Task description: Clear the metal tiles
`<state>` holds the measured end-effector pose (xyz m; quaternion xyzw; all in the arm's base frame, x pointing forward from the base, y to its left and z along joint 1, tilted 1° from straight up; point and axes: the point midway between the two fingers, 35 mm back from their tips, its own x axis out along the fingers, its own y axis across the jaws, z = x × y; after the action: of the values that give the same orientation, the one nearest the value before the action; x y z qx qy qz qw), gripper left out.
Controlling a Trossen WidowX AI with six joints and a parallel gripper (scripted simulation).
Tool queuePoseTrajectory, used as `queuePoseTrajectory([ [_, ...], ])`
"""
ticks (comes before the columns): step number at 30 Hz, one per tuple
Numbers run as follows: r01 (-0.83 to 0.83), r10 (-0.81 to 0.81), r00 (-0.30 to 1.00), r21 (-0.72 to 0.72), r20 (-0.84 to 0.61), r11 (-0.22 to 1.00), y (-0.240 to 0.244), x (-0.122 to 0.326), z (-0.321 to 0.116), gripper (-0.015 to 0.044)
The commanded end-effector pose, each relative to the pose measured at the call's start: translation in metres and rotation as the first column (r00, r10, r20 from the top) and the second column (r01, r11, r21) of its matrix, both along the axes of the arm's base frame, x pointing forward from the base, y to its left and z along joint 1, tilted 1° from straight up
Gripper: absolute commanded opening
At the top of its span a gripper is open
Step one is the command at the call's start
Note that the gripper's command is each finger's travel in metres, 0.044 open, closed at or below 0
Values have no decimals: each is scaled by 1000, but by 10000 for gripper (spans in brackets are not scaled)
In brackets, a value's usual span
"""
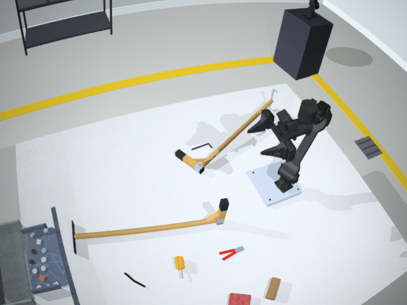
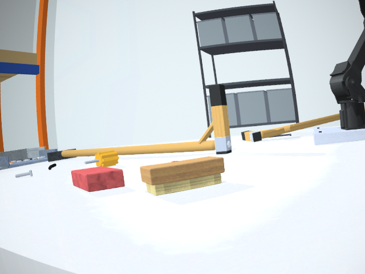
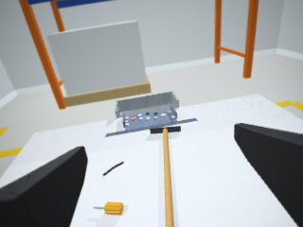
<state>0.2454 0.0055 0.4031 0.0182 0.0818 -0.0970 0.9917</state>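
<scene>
The long scraper point(image 1: 144, 229) point(image 2: 141, 148) point(image 3: 166, 180) lies on the white table. Its black blade point(image 1: 73, 237) point(image 3: 165, 129) rests beside the steel bench plate point(image 1: 54, 262) point(image 3: 163, 121), and its handle point(image 1: 223, 206) point(image 2: 220, 117) lies flat along the table, with only its far end turned up. Several metal tiles point(image 1: 42, 260) point(image 3: 147, 114) lie on the plate, one of them orange point(image 1: 41, 277). The grey catch box point(image 1: 11, 262) point(image 3: 147, 100) adjoins the plate's far end. My gripper point(image 1: 264, 139) point(image 3: 160, 140) is open and empty. It hangs in the air near the arm's base, well away from the scraper's handle.
A second wooden pole tool with a wire hook point(image 1: 229, 134) point(image 2: 294, 127) lies by the arm. Also on the table are an allen key point(image 1: 201, 145), a yellow screwdriver point(image 1: 179, 262) point(image 3: 114, 207), red pliers point(image 1: 229, 252), a black strip point(image 1: 134, 279), a wooden brush point(image 1: 273, 288) point(image 2: 182, 170) and a red block point(image 1: 239, 298).
</scene>
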Motion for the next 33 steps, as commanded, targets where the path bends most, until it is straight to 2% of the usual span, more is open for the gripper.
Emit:
queuePoseTrajectory([
  [1, 3, -3, 1000, -4, 0, 1000, 0, 0, -1, 440],
  [12, 4, -4, 1000, -4, -4, 1000, 0, 2, -1, 440],
  [33, 26, -27, 990, -10, -138, 1000, 2, 61, -8, 440],
])
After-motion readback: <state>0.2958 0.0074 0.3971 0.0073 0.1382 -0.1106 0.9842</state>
